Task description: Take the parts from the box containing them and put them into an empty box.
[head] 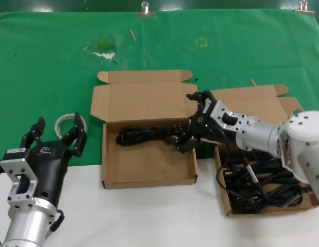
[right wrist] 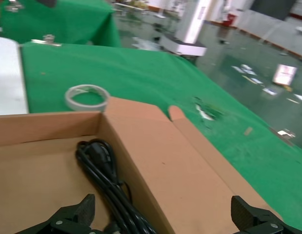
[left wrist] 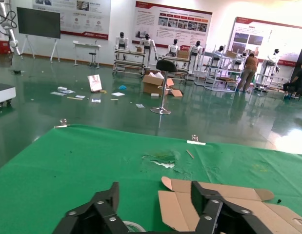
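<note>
While the right gripper [head: 186,135] hangs over the back-right corner of the receiving box [head: 149,177], the step in hand is judged to be placement of one power cord [head: 144,136] into that box. The cord bundle lies along the box's back wall, its right end directly under the gripper. In the right wrist view the gripper's fingers [right wrist: 68,219] stand wide apart, with the cord running between them and not clamped, so the cord appears to be let go. The source box [head: 227,203] stands just to the right on the tabletop [head: 149,216], with several black cords [head: 262,190] tangled inside it.

The left gripper [head: 53,136] is parked at the near left, its fingers partly open and holding nothing; a tape roll [head: 64,121] lies beside it on the green cloth [head: 46,62].

Next move, as a judgement: lift the right gripper clear without snagging the cord, travel right to the source box, and isolate a single bundle from the tangle before closing.
</note>
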{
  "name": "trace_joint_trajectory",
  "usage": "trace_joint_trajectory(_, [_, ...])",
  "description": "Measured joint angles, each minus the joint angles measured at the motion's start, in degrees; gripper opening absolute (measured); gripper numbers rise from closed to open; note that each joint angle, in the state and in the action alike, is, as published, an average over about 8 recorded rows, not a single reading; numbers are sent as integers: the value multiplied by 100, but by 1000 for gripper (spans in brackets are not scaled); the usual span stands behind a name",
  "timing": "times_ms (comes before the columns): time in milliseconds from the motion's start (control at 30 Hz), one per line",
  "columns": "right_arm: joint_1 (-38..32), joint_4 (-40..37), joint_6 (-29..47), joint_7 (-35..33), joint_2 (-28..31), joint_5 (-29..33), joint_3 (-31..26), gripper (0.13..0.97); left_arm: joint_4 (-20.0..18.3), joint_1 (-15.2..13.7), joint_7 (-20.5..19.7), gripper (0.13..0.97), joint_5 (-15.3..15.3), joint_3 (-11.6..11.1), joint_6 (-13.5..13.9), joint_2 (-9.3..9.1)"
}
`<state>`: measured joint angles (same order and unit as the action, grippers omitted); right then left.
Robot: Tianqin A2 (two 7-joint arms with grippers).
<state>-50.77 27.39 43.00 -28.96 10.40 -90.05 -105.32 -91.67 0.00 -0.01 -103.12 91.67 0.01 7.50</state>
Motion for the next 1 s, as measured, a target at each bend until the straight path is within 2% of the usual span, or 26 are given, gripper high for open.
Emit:
trace_joint_trajectory(67, [192,238,-160,107,25,-49,51,961,0,0,0,513,0,0,0,0])
trace_joint_trajectory(200, [573,722,-480,321,76,-146,153,964,0,0,0,513,0,0,0,0])
trace_joint_trajectory(467, [1343,1701,-1138,767,180,-346,361,966,0,0,0,723,0,0,0,0])
trace_joint_trajectory(767, [2198,2782,-1858,1252,294,-566,591,966,0,0,0,869,0,0,0,0])
trace_joint_trajectory(1000, [2860,3621,-2419,1629,382,-737,769,966,0,0,0,929,-1,0,0,0])
